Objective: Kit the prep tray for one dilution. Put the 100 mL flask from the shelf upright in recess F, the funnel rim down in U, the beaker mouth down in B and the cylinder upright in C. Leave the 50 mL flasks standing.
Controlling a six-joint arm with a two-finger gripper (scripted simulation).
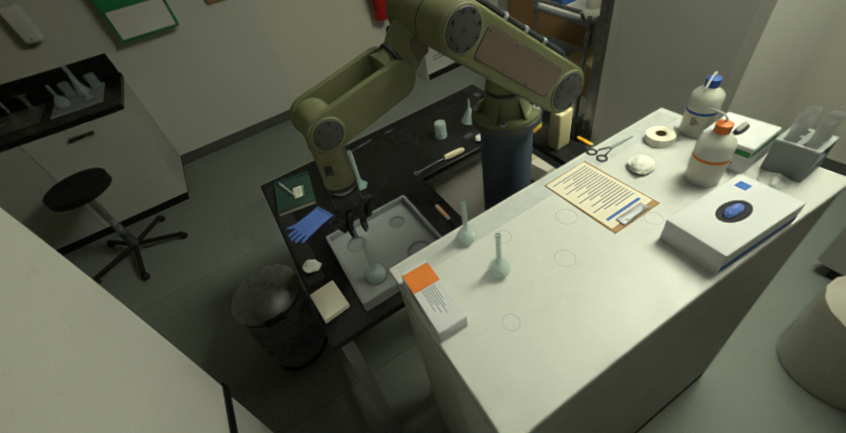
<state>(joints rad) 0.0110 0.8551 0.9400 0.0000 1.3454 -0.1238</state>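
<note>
The larger flask (374,266) stands upright in a recess at the near end of the grey prep tray (384,247). Two smaller flasks (465,228) (499,259) stand on the white bench to its right. A beaker (439,129) and a funnel (467,113) sit at the far end of the black table. A pale cylinder (357,170) stands just behind the arm's wrist. My gripper (354,228) hangs above the flask's neck, a little clear of its top. It is open and holds nothing.
The white bench (621,241) rises right of the tray with a box (435,300) at its near corner. A bin (278,312) stands below the table's near edge. A blue glove (309,223) and a green notebook (294,191) lie left of the tray.
</note>
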